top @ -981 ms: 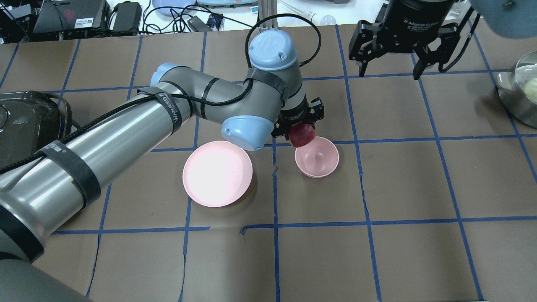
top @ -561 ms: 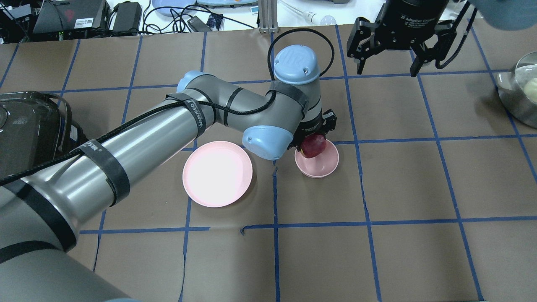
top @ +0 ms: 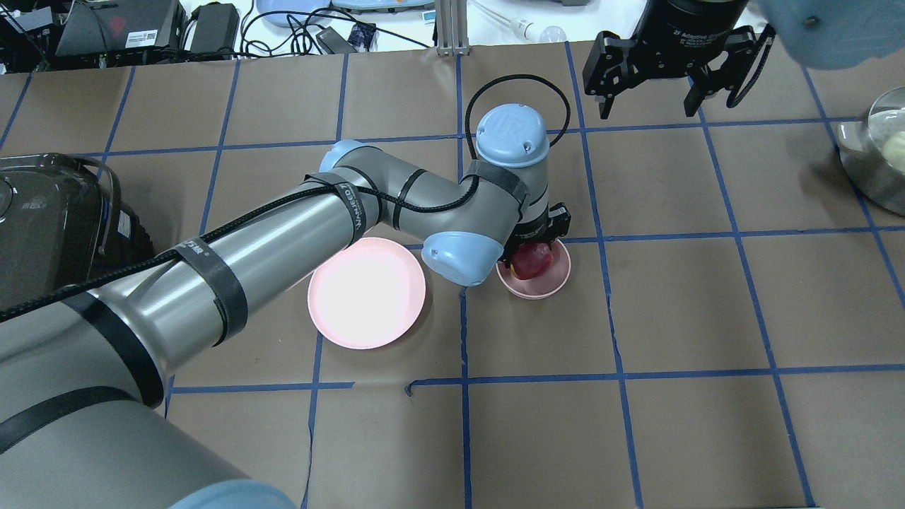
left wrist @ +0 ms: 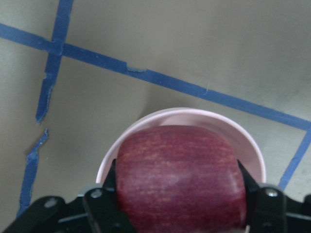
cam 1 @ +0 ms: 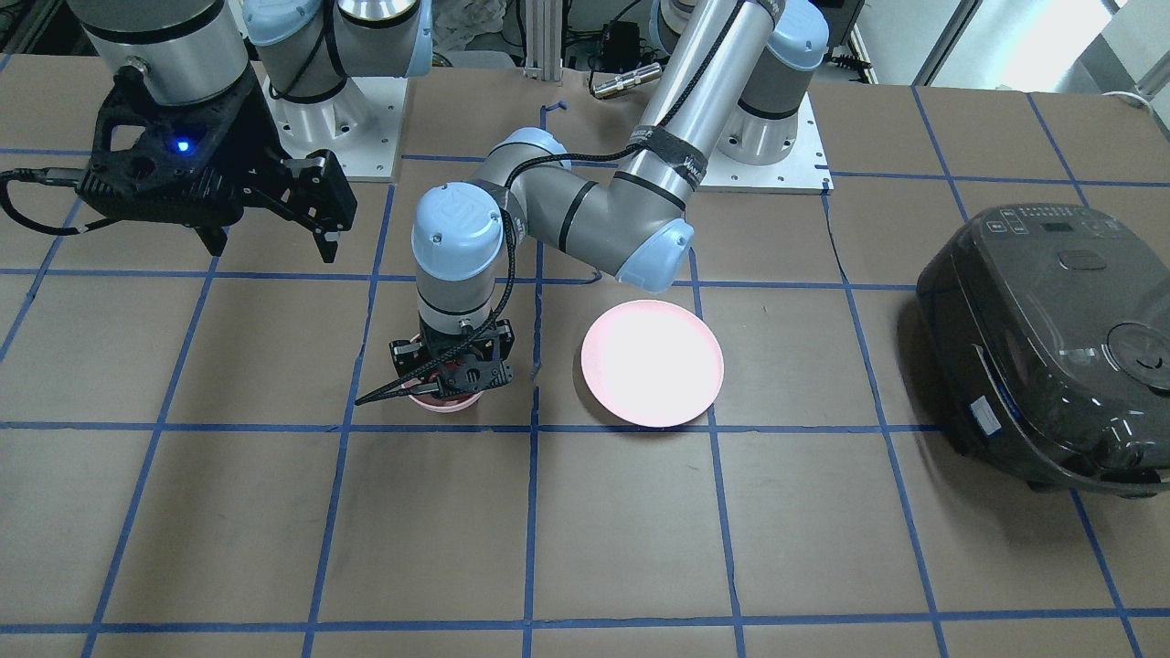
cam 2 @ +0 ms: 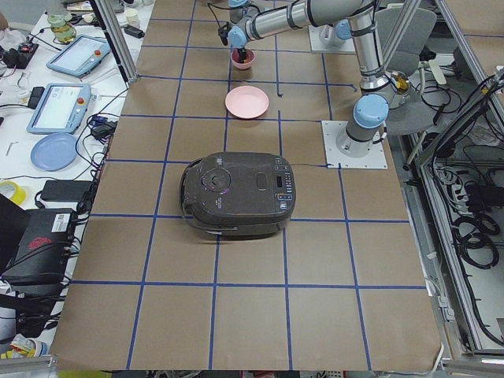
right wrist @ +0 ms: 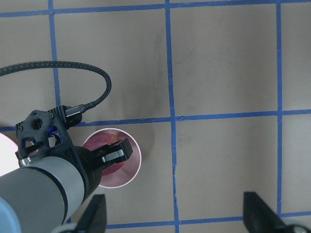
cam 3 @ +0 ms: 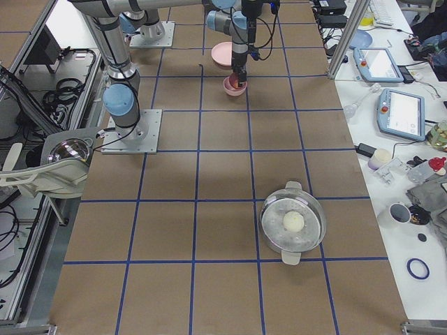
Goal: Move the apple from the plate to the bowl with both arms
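Left tool directly over bowl; bowl stood on bench. Apple sat between the tool's fingers, inside the bowl. Plate lay on bench just left of left tool, apart from bowl. Cooker farther left, beyond plate. Right tool hung well to the right, above bench. Pot far right of both tools.
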`<state>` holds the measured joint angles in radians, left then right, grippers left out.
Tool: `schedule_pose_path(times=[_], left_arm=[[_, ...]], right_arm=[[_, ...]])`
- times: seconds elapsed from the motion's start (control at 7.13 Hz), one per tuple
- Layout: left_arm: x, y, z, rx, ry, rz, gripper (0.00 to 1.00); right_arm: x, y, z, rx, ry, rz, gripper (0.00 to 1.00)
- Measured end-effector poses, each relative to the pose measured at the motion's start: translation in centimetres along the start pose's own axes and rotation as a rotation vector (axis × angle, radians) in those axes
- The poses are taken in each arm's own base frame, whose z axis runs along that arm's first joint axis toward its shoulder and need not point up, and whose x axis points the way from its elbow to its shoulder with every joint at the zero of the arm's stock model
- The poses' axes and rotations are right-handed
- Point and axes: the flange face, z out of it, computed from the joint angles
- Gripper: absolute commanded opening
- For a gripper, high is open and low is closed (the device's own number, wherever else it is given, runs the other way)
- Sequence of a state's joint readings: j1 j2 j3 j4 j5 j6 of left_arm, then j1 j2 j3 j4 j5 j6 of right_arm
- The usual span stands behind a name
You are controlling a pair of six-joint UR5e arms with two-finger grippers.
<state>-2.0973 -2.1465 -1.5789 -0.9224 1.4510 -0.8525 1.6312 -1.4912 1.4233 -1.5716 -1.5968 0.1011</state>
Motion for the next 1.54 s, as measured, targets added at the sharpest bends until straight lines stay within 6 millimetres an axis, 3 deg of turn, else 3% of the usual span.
schedule_pose_path(times=[0.14,0.28,0.7,0.84,1.26,1.54], left_arm=[[-0.3,0.3,0.6,-0.007,-0.003,0.0,0.95],[-0.5,0.4,0.4,-0.006,0.001,0.0,0.96],[-1.2,-0.6,-4.3,-0.001,0.093,0.01,1.0],[-2.8,-2.0,-5.9,0.004,0.119,0.05,1.0],[-11.1,-5.1,-7.5,0.013,0.101,0.213,1.0],[-17.1,-7.1,-13.2,0.058,0.1,0.292,1.0]], right_arm=[[0.0,0.0,0.0,0.003,0.0,-0.001,1.0],[0.0,0.0,0.0,0.004,0.0,-0.001,1.0],[0.0,0.1,-0.1,0.004,0.001,-0.002,1.0],[0.0,0.1,-0.1,0.004,0.001,-0.002,1.0],[0.0,0.1,-0.1,0.005,0.001,-0.003,1.0],[-0.1,0.1,-0.1,0.005,0.002,-0.003,1.0]])
